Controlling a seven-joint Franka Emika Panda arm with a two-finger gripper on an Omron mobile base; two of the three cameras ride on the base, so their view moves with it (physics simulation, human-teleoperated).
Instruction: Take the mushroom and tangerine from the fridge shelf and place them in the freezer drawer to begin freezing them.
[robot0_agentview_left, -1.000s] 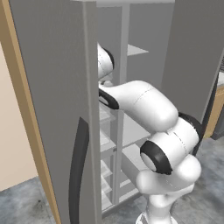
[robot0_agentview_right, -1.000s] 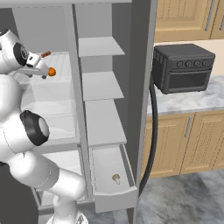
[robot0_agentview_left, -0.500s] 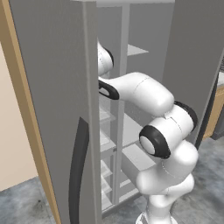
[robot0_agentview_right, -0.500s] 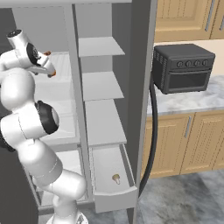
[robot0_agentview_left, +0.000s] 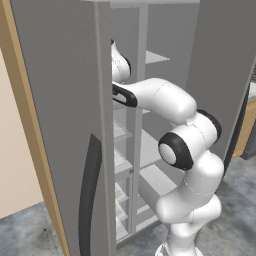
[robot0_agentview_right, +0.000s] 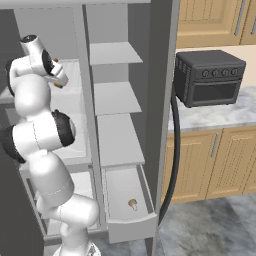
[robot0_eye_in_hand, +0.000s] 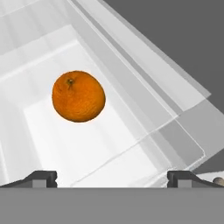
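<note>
The tangerine (robot0_eye_in_hand: 78, 96), a bright orange ball, lies on a pale fridge shelf (robot0_eye_in_hand: 131, 144) ahead of my gripper (robot0_eye_in_hand: 113, 179). Its two dark fingertips (robot0_eye_in_hand: 41, 178) stand wide apart and open, with nothing between them, short of the fruit. From the right base view the gripper (robot0_agentview_right: 59, 78) reaches into the fridge's left compartment, just above a sliver of the tangerine (robot0_agentview_right: 59, 85). Low in the right compartment, the freezer drawer (robot0_agentview_right: 132, 230) is pulled out. The small tan mushroom (robot0_agentview_right: 132, 203) sits on its floor.
The open grey fridge door (robot0_agentview_left: 60, 125) stands close on the arm's left. Flat shelves (robot0_agentview_right: 115, 97) fill the right compartment above the drawer. A black toaster oven (robot0_agentview_right: 210, 77) sits on the counter to the right, over wooden cabinets (robot0_agentview_right: 215, 160).
The arm has folded upright and pushed the hand a little deeper into the left compartment toward the tangerine. The jaws stayed open. Tangerine, mushroom and drawer have not moved.
</note>
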